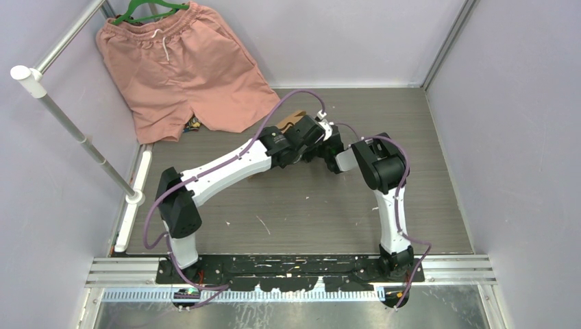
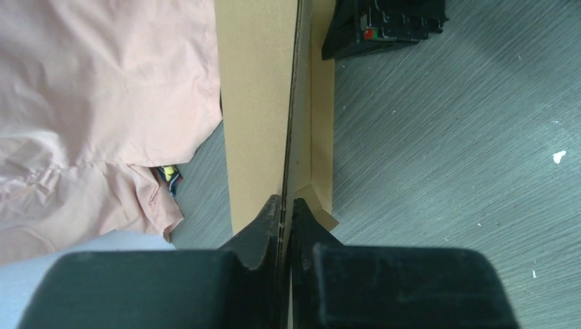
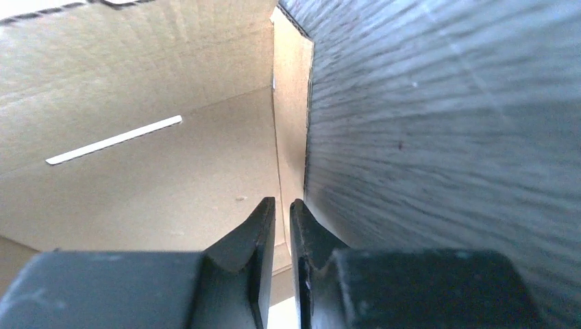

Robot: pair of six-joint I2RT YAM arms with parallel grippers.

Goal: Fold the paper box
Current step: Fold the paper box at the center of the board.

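Left end effector [image 2: 286, 201]: closed on a panel of the paper box [image 2: 257, 103], seen edge-on.
Worktop [image 1: 308, 212]: grey wood-grain.
Shorts [image 1: 185, 68]: salmon-pink, on a green hanger [image 1: 147, 10], hem reaching the worktop's far left.
Paper box: brown cardboard, partly folded, far-centre of worktop, just beside the shorts' hem.
Right end effector [image 3: 281, 201]: fingers nearly together at a box flap; grip cannot be told.

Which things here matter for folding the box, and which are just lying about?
Part of the job:
- paper box
- left gripper, pinched on the box's edge
- right gripper, at a flap; grip unclear

Lying about:
- pink shorts
- metal rail
- small multicoloured item, half under the shorts
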